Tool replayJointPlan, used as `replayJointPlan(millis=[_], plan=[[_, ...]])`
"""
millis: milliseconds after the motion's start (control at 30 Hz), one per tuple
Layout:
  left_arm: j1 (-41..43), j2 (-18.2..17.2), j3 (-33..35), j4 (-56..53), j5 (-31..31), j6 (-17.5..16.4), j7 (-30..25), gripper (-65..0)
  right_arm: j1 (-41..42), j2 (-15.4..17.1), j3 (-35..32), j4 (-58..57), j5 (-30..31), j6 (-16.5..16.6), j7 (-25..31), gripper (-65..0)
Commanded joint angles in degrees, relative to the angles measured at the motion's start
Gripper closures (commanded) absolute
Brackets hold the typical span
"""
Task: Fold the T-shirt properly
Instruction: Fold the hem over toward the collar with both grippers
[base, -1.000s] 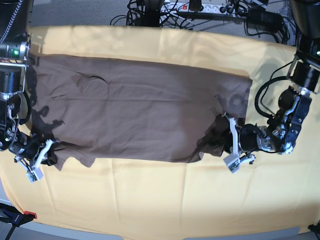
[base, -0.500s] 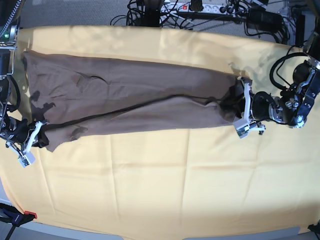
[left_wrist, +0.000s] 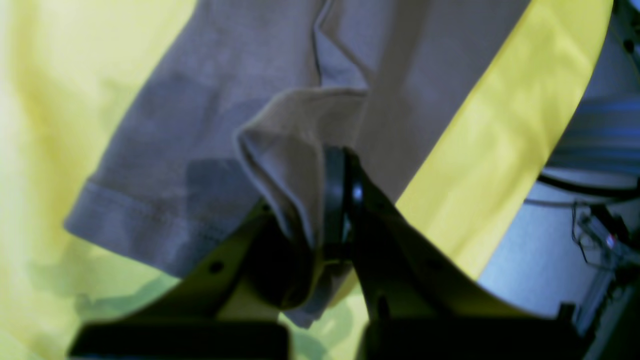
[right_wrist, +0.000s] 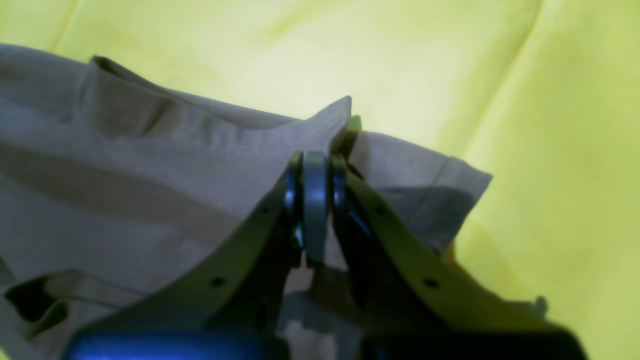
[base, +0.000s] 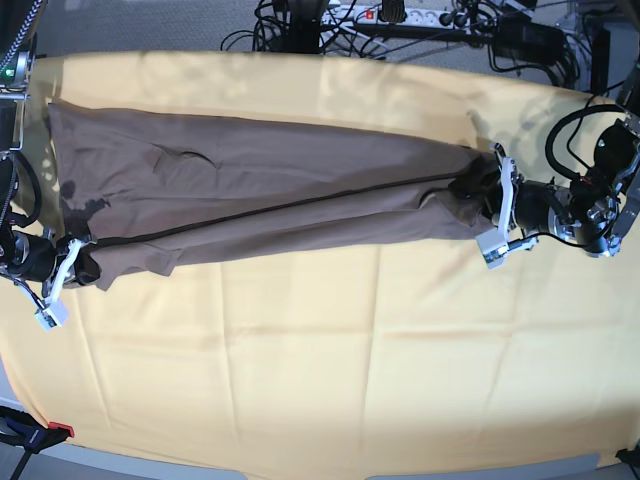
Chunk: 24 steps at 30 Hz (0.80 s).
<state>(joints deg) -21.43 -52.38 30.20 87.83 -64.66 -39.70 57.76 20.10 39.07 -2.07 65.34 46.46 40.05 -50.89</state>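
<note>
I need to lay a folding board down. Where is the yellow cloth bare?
The widest bare stretch of the yellow cloth lies between the T-shirt and the near edge. A narrower strip borders the shirt's far side. It is crowded at both shirt ends, where the left gripper and right gripper pinch it.
</note>
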Motion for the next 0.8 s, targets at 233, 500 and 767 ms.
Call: replayJointPlan(millis=[233, 500, 767], plan=[[-1.11, -1.11, -0.74, 0.66, -0.76, -0.3, 1.27, 0.0, 1.62, 1.62, 0.55, 0.94, 2.62, -0.05, -5.49, 0.0], [-1.16, -1.14, -0.74, 0.66, 0.31, -0.3, 0.55, -36.3, 2.47, 1.64, 0.55, 0.94, 3.06, -0.05, -5.35, -23.7], [-1.14, -1.14, -0.74, 0.66, 0.28, -0.3, 0.57, -37.3, 1.49, 1.68, 0.55, 0.94, 3.04, -0.05, -5.31, -24.2]])
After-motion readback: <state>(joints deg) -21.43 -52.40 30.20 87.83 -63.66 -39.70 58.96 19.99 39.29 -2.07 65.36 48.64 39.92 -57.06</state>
